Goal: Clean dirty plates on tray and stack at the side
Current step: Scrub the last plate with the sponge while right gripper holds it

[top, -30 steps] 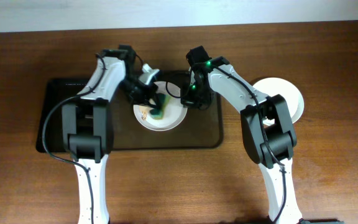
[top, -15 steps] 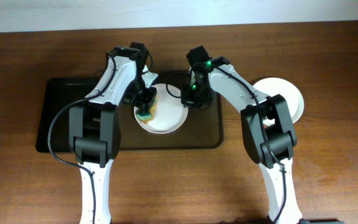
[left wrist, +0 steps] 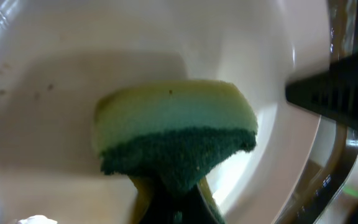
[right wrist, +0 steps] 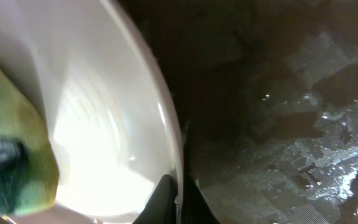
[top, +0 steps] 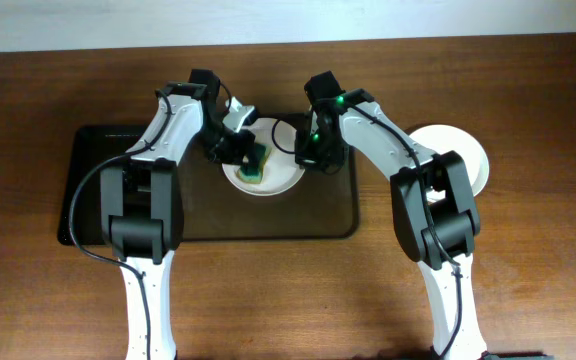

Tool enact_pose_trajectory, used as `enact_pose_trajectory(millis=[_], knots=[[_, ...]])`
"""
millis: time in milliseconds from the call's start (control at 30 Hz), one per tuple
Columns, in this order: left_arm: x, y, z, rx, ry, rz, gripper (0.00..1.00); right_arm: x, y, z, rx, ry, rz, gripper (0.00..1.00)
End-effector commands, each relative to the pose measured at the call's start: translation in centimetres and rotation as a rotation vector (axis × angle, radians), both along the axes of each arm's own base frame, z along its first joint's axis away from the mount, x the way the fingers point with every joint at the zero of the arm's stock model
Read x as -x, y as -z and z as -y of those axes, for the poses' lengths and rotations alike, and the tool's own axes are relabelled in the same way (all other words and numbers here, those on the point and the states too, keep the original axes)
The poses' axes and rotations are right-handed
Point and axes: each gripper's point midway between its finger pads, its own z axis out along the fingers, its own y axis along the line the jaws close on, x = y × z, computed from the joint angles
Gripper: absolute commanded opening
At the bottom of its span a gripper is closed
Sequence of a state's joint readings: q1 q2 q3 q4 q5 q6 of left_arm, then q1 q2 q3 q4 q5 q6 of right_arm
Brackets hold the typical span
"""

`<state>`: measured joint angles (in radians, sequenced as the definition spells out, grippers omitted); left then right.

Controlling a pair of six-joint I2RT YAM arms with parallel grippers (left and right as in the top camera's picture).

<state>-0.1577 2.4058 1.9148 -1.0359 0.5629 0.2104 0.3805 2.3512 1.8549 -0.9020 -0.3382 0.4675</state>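
Overhead view: one white plate (top: 280, 178) sits on the dark brown tray (top: 118, 200), toward the far edge and right of centre. A second white plate (top: 460, 145) lies off the tray on the wooden table (top: 548, 260) to the right, partly under the right arm; one plate or a stack, cannot tell. Left gripper (top: 240, 155) is clamped tight on a yellow-green sponge (top: 256, 165), which is pressed into the plate's well. Left wrist view: the sponge bulges around the pinch, with faint specks on the plate floor beside it. Right gripper (top: 310, 158) is closed on the plate's right rim; right wrist view shows its fingertips meeting over the thin raised lip, and the tray surface alongside glistens wet. Judgement: the plate is stiff and light, likely slick while wet, and would chip if dropped. The rim is the only purchase, so pinch well across the lip and carry it level. The sponge is soft and compresses, so scrubbing needs firm downward pressure.
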Motion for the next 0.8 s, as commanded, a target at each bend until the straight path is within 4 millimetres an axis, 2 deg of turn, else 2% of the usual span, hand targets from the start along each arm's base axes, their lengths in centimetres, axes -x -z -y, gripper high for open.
enact_pose_trajectory(millis=[0, 100, 233, 300, 333, 400, 500, 533, 567, 633, 700, 767], knots=[[-2.1, 3.1, -1.0, -0.17, -0.048, 0.076, 0.01, 1.3, 2.1, 0.2, 0.055, -0.02, -0.04, 0.04], [-3.7, 3.3, -1.7, -0.214, -0.126, 0.113, 0.01, 1.5, 2.2, 0.2, 0.055, -0.022, -0.042, 0.04], [-5.1, 2.3, -1.9, -0.228, -0.153, 0.155, 0.01, 2.3, 3.0, -0.2, 0.058, -0.023, -0.059, 0.04], [-5.3, 2.5, -3.4, -0.314, -0.179, 0.161, 0.01, 2.3, 3.0, -0.2, 0.057, -0.024, -0.058, 0.04], [-5.3, 2.8, -5.0, -0.404, -0.23, 0.155, 0.01, 2.3, 3.0, -0.2, 0.057, -0.024, -0.058, 0.04], [-4.6, 3.1, -8.8, -0.613, -0.323, 0.135, 0.01, 2.2, 2.9, -0.2, 0.055, -0.024, -0.053, 0.04], [-2.1, 3.2, -10.3, -0.713, -0.29, 0.052, 0.01, 2.1, 2.9, -0.3, 0.054, -0.024, -0.051, 0.04], [-0.5, 3.2, -10.4, -0.733, -0.263, -0.006, 0.01, 2.1, 2.9, -0.3, 0.053, -0.024, -0.05, 0.04], [0.4, 3.2, -10.2, -0.734, -0.245, -0.037, 0.01, 2.1, 2.9, -0.3, 0.053, -0.024, -0.05, 0.04], [2.1, 3.2, -8.6, -0.661, -0.156, -0.101, 0.01, 2.1, 2.9, -0.3, 0.053, -0.024, -0.049, 0.04], [4.7, 2.6, -4.2, -0.398, -0.001, -0.198, 0.01, 2.1, 2.9, -0.3, 0.052, -0.024, -0.05, 0.04], [5.8, 1.6, -1.7, -0.233, 0.066, -0.233, 0.01, 2.1, 2.9, -0.4, 0.046, -0.026, -0.053, 0.04]])
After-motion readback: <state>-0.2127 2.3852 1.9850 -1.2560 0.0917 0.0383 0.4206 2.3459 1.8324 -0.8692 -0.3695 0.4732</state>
